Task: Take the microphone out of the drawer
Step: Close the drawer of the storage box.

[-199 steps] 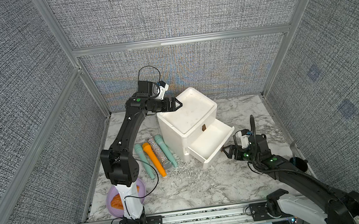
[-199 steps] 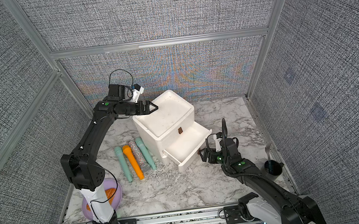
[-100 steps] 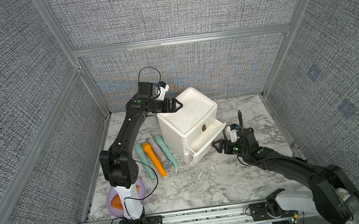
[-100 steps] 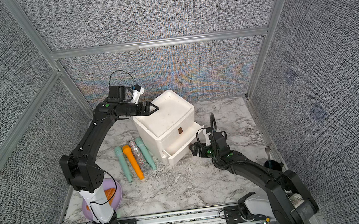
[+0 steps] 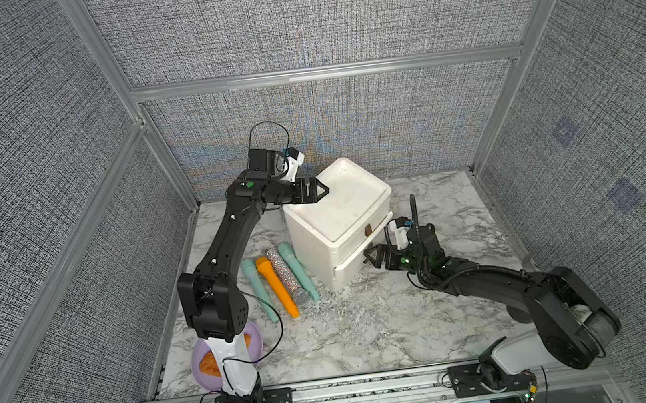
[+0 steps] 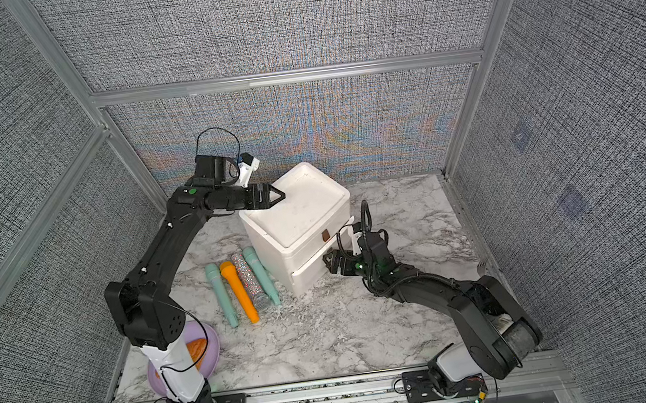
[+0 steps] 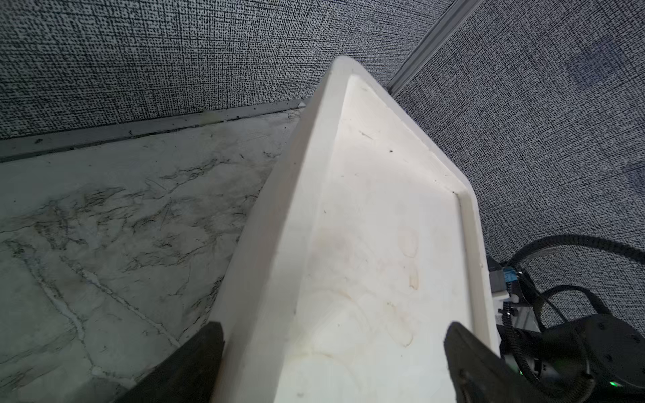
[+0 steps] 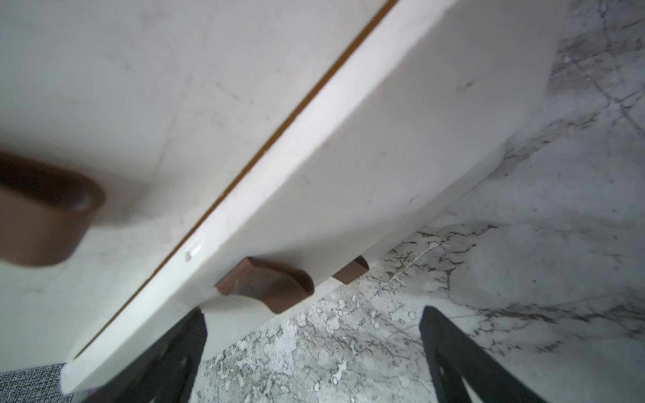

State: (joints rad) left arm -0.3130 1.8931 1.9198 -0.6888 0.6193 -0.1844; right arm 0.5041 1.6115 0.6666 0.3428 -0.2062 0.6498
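Top views: four microphones (image 5: pixel 277 285) lie just beside cabinet (image 5: pixel 338 205), drawer (image 5: pixel 352 265) near-shut, inside hidden; left wrist: left gripper (image 7: pixel 333 331) wide open, empty, straddles cabinet top; right wrist: right gripper (image 8: pixel 314 315) wide open, empty, at handle (image 8: pixel 268 282), so probably drawer-pushing step, next fully shut.

Robot lab test cell: grey fabric panels (image 5: pixel 310 11), aluminium frame (image 5: pixel 322 73), marble tabletop (image 5: pixel 370 330)

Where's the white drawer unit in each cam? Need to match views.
Top view: white drawer unit mid-frame, toward the back wall, beside the microphones.
Top view: the unit again mid-frame, slightly further left.
Left wrist: its recessed top fills the middle.
Right wrist: its drawer fronts and brown handle, close up.
Shared landmark: the marble table, in all four.
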